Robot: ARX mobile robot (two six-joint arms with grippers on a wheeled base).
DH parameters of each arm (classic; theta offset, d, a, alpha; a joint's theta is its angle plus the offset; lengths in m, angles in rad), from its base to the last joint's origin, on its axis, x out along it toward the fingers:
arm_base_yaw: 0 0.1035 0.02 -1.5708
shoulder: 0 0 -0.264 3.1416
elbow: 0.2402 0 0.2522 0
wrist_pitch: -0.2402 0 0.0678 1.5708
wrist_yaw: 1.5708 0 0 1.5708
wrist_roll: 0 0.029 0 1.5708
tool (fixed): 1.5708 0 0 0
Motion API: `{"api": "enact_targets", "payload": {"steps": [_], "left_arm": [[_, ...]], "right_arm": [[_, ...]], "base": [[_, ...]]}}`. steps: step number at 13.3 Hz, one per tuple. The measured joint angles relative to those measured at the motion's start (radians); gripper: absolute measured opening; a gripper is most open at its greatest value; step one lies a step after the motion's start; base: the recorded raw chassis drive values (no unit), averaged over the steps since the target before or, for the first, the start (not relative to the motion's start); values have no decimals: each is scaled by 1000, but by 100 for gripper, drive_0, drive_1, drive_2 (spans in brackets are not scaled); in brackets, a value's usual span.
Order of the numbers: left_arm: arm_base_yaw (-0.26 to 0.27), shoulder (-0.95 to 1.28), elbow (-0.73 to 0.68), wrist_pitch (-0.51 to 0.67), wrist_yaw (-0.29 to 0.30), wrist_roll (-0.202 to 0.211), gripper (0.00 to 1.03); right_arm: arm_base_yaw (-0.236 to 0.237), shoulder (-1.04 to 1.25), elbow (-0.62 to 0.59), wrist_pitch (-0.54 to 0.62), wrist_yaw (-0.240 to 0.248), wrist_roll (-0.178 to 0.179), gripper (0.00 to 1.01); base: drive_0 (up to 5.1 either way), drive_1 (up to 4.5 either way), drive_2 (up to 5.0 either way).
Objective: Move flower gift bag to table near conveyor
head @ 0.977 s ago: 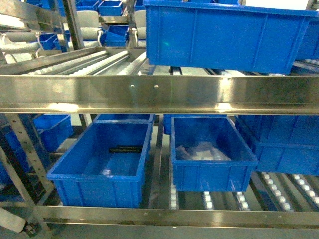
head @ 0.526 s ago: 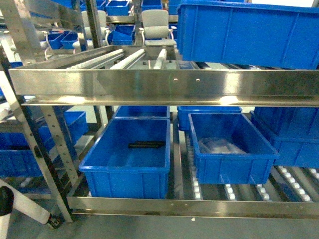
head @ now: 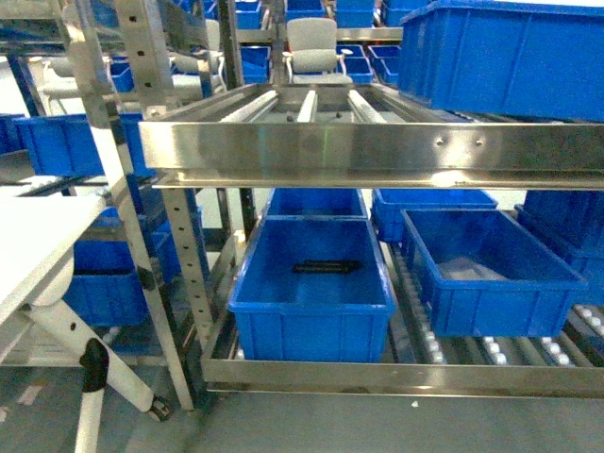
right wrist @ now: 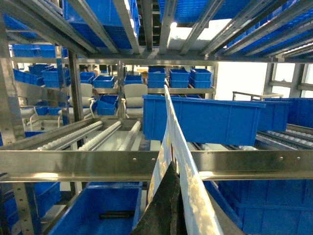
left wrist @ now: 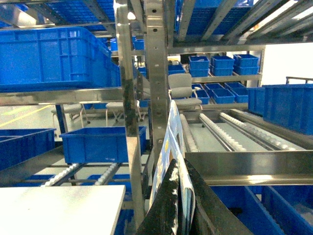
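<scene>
both claws, left (left wrist: 178, 205) and right (right wrist: 171, 205), pinch the bag (left wrist: 168, 147); table (head: 38, 236) lies left, placing remains.

Blue bin (head: 313, 278) on lower rack level, centre of head view, with a small black item (head: 325, 267) lying on its floor. Second blue bin (head: 491, 274) just to its right, pale contents, too blurred to identify. More blue bins behind both. Large blue bin (head: 505, 57) on upper level at top right. Shiny steel rail (head: 377, 151) crosses the front of the upper level. Grey office chair (head: 312, 45) in the background. Grey floor (head: 311, 425) below.
</scene>
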Motion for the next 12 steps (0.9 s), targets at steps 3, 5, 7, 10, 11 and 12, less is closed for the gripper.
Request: {"api": "enact_targets", "payload": {"steps": [3,5,7,10,11,12], "left_arm": [[0,0,0,1,0,0,2],[0,0,0,2,0,0,2],[0,0,0,0,0,0,2],[0,0,0,0,0,0,2],[0,0,0,0,0,0,2],[0,0,0,0,0,0,2]], "right_arm": [[0,0,0,1,0,0,2],[0,-1,0,6,0,0,2],[0,0,0,0,0,0,2],[0,-1,0,3,0,0,2],[0,0,0,2,0,0,2],[0,0,0,1,0,0,2]], "base": [[-486,88,358],[-486,88,358],[-486,88,358],[-486,88,358],[-486,88,358],[-486,88,358]]}}
